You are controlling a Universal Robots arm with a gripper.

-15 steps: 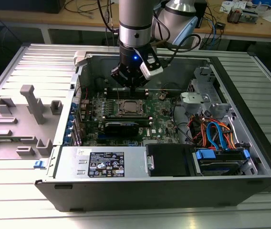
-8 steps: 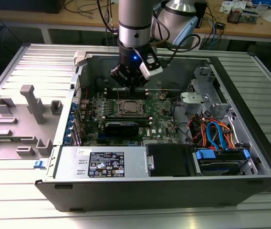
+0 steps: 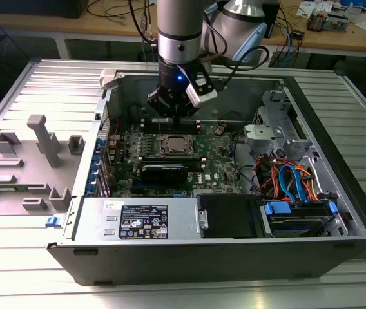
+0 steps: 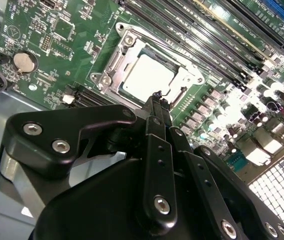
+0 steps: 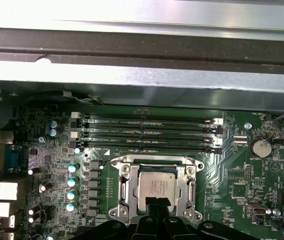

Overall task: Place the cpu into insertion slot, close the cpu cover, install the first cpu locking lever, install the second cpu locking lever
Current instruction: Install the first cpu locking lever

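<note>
the fingers (image 4: 153, 122) are pressed flat together, no gap between them, and nothing can be seen pinched between their tips. the gripper (image 4: 158, 96) hangs with its tips at the edge of the insertion slot (image 4: 124, 29). in the first wrist view the gripper (image 5: 157, 201) overlaps the cpu's (image 5: 154, 184) near edge. whether the tips touch the metal or hover just above it cannot be told.

the cpu (image 4: 147, 75) lies flat inside the slot, silver top up. the cpu cover (image 4: 113, 60) is folded down over it, and the chip shows through the cover's central window. in the first wrist view the cpu cover (image 5: 126, 187) frames the chip on all sides that show. whether the locking levers along the slot are latched cannot be made out.

behind the tips the black finger links rise to the gripper body. in the exterior view the gripper (image 3: 177, 119) points straight down, and the arm (image 3: 180, 32) stands upright over the far edge of the slot.

beyond the slot, four long black memory slots (image 5: 147, 132) run side by side just past it. a round coin battery (image 5: 260, 147) sits on the green motherboard (image 3: 218, 161) near the slot's corner. the board lies in the open computer case (image 3: 337, 148), with the slot near its middle.
</note>
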